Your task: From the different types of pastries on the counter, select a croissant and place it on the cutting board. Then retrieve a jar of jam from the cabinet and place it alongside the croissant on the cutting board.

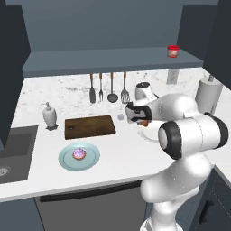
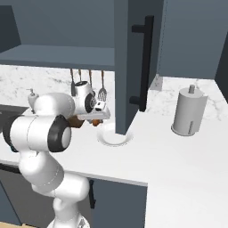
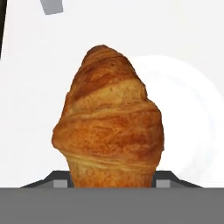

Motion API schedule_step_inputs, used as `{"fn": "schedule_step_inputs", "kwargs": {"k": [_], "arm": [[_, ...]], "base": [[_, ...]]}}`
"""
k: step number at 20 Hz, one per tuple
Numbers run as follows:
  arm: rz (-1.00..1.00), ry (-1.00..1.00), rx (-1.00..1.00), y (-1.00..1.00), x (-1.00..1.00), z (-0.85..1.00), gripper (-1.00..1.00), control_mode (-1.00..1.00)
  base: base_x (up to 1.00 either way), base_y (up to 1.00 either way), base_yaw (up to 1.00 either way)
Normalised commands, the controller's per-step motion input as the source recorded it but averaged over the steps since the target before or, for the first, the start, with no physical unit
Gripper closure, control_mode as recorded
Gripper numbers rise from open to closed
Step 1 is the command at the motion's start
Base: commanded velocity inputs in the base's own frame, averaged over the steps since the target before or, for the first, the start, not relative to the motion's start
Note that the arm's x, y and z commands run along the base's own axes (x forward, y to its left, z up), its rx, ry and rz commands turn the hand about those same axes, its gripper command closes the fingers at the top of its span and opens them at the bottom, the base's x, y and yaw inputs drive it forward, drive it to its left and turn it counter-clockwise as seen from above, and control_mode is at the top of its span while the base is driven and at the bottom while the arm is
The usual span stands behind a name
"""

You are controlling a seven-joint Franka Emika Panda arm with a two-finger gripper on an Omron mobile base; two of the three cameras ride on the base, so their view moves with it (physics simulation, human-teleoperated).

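Observation:
My gripper (image 3: 110, 183) is shut on the croissant (image 3: 109, 131), a golden orange-brown pastry that stands between the finger tips and hangs just above the white plate (image 3: 192, 118). From the left base view the gripper (image 1: 142, 121) holds the croissant (image 1: 145, 122) to the right of the dark brown cutting board (image 1: 89, 126). The round pink-frosted pastry (image 1: 79, 154) lies on the light blue plate (image 1: 92, 159) on the counter (image 1: 122, 162). The red jar of jam (image 1: 173, 51) stands on the cabinet shelf (image 1: 103, 61). In the right base view a brown bit of croissant (image 2: 76, 123) shows under the hand.
A white soap dispenser (image 1: 49, 116) stands left of the board, beside the sink (image 1: 11, 153). Utensils (image 1: 108, 88) hang on the back wall. A paper towel roll (image 2: 189, 111) stands at the right. An open cabinet door (image 2: 129, 67) hangs over the white plate (image 2: 114, 136).

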Motion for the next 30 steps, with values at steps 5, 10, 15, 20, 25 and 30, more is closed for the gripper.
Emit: {"fn": "schedule_step_inputs", "kwargs": {"k": [5, 10, 15, 20, 25, 30], "arm": [[0.34, 0.19, 0.15, 0.69, 0.45, 0.46, 1.0, -1.0], [0.47, 0.29, 0.2, 0.75, 0.56, 0.2, 1.0, -1.0], [0.31, 0.16, -0.04, 0.99, 0.04, -0.05, 1.0, -1.0], [0.16, 0.0, -0.07, 0.81, 0.0, -0.49, 1.0, -1.0], [0.0, 0.0, 0.0, 0.06, 0.05, -0.23, 1.0, -1.0], [0.0, 0.0, 0.01, 0.06, 0.28, -0.55, 1.0, -1.0]], "base": [[0.0, 0.0, 0.0], [0.0, 0.0, 0.0], [0.0, 0.0, 0.0], [0.0, 0.0, 0.0], [0.0, 0.0, 0.0], [0.0, 0.0, 0.0]]}}
